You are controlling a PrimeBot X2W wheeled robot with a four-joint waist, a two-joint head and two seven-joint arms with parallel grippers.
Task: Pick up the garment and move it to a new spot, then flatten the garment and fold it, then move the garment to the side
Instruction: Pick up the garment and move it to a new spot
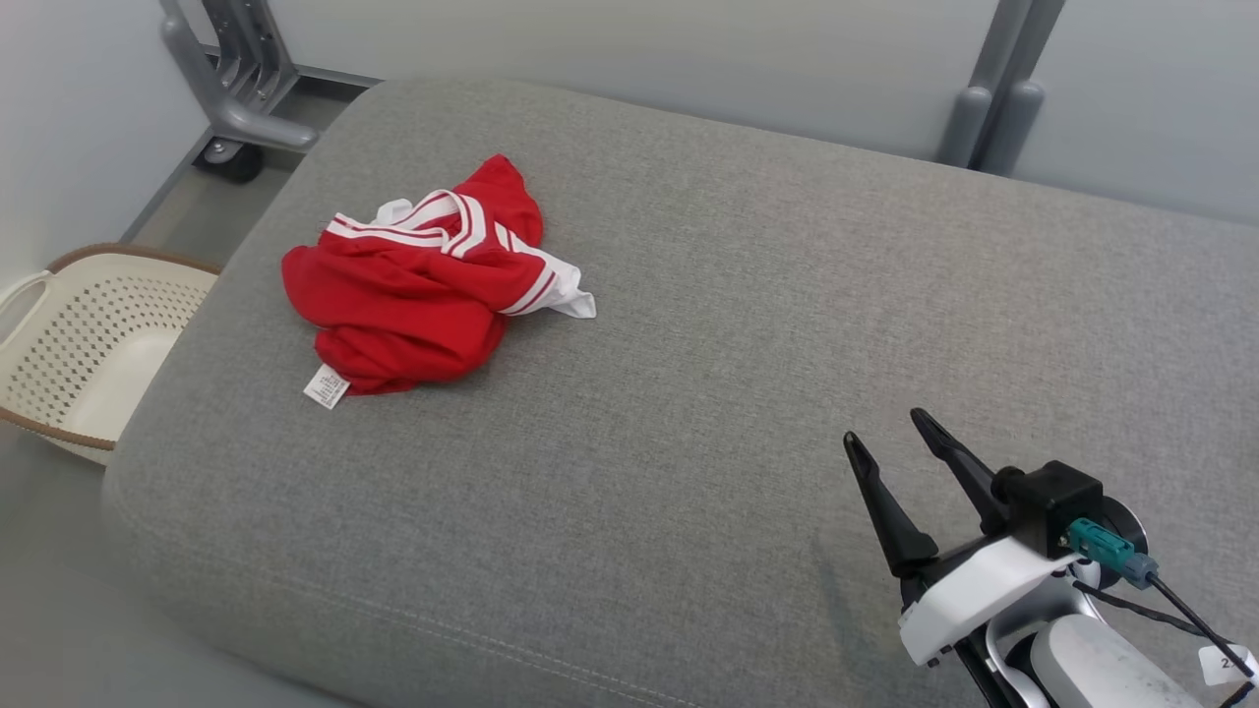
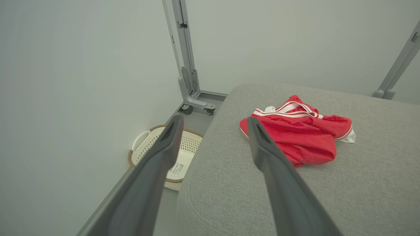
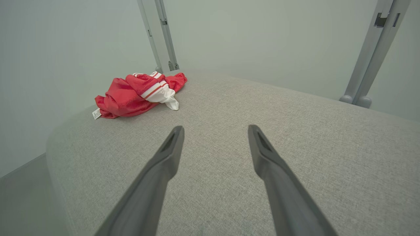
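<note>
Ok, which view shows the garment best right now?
Head view: the garment lies whole and unblocked, seen from above, tag included. The left wrist view is closer, but the left pincer has one finger across its near edge. The right wrist view shows it small, at a low angle and far off.
</note>
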